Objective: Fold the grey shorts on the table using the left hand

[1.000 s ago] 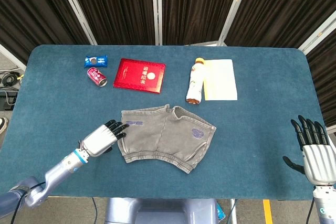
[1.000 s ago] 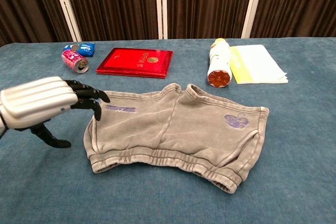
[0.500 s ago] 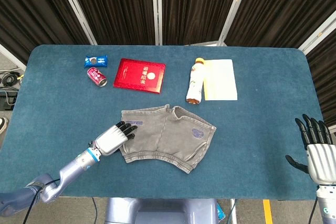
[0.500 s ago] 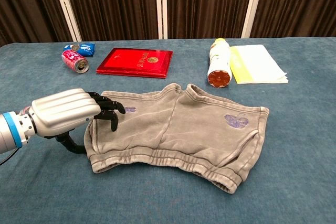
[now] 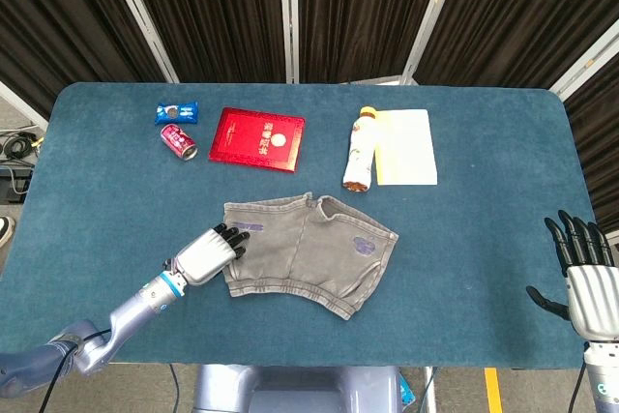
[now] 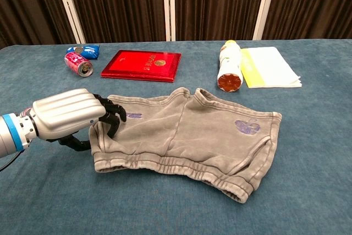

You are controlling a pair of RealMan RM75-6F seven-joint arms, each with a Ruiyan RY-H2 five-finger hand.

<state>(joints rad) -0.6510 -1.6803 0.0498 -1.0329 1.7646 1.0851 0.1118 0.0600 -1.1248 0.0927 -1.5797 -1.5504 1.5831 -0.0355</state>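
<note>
The grey shorts (image 5: 309,253) (image 6: 187,136) lie spread flat on the blue table (image 5: 484,239), waistband toward the front, with a purple print on each leg. My left hand (image 5: 205,256) (image 6: 69,115) is at the shorts' left edge. Its fingers (image 6: 111,119) curl down over the fabric and the thumb sits under the edge, so it pinches the cloth. My right hand (image 5: 585,278) hovers off the table's front right corner, fingers spread and holding nothing. The chest view does not show it.
At the back of the table are a red book (image 5: 257,138) (image 6: 145,65), a red can (image 5: 178,139) (image 6: 78,64) on its side, a blue packet (image 5: 177,112) (image 6: 85,51), a lying bottle (image 5: 360,149) (image 6: 230,67) and yellow paper (image 5: 404,146) (image 6: 269,67).
My left hand has moved right onto the shorts' left edge and its fingers have curled down over the cloth. The right hand has barely moved.
</note>
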